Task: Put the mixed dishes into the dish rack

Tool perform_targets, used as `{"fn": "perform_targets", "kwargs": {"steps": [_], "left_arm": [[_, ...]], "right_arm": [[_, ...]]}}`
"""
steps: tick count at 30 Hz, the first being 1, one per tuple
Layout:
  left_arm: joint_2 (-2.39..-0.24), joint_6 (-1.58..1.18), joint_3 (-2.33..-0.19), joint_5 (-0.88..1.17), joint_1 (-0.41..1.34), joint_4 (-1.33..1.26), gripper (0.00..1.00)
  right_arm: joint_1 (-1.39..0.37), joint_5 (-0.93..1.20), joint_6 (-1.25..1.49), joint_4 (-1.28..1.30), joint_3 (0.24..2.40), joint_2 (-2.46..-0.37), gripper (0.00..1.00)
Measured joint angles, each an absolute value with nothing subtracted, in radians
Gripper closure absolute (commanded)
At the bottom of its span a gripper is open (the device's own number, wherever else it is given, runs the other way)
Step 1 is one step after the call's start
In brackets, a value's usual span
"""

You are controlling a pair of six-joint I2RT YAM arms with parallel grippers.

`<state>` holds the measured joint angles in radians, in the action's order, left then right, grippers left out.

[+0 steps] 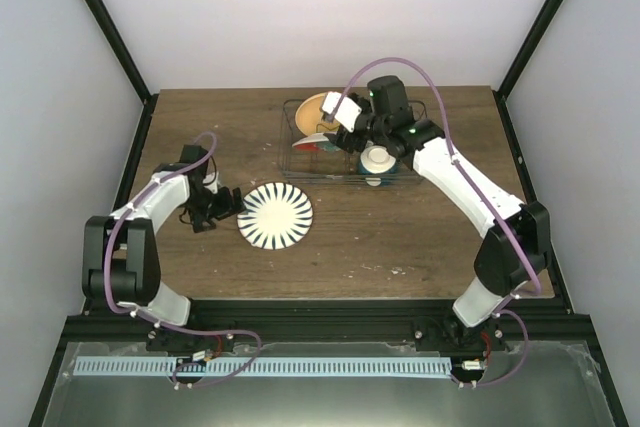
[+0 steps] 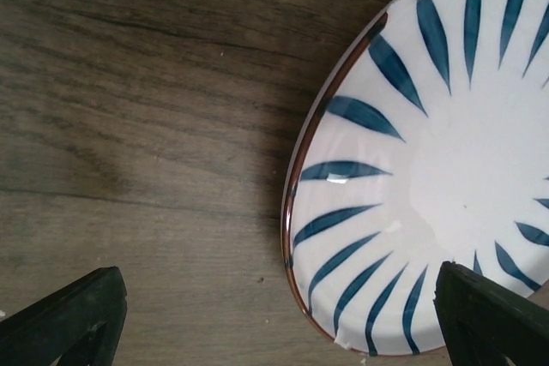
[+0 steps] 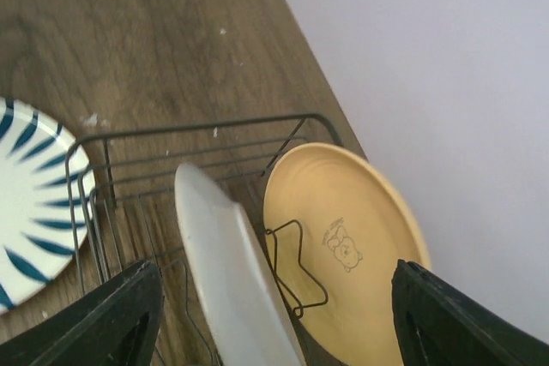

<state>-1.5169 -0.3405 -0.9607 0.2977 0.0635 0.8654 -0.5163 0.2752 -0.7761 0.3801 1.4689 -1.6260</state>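
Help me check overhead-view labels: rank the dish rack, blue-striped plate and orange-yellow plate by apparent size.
Largest: dish rack.
Then: blue-striped plate.
Smallest: orange-yellow plate, standing on edge, partly hidden by the right arm.

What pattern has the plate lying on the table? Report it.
The plate: white, dark blue radiating strokes, brown rim; left wrist view.

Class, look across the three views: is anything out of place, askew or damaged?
One thing: the striped plate lies flat on the table, left of the rack and outside it, while the orange plate stands in the rack. No spill or breakage shows.
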Motion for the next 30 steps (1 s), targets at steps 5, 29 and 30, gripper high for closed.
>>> {"fn": "perform_targets", "kwargs": {"steps": [5,29,30], "left_arm": [[-1.567,-0.335,-0.960,0.299,0.064,0.817,0.02],[-1.732,-0.314,-1.032,0.116,0.157,0.758,0.48],[-1.734,-0.315,-1.037,0.108,0.165,0.758,0.49]], "right_arm": [[-0.517,0.261,-0.642,0.392,1.537,-1.626,0.26],[-0.519,0.120,-0.541,0.471,1.543,-1.639,0.27],[-0.519,0.118,-0.542,0.472,1.543,-1.641,0.27]]}}
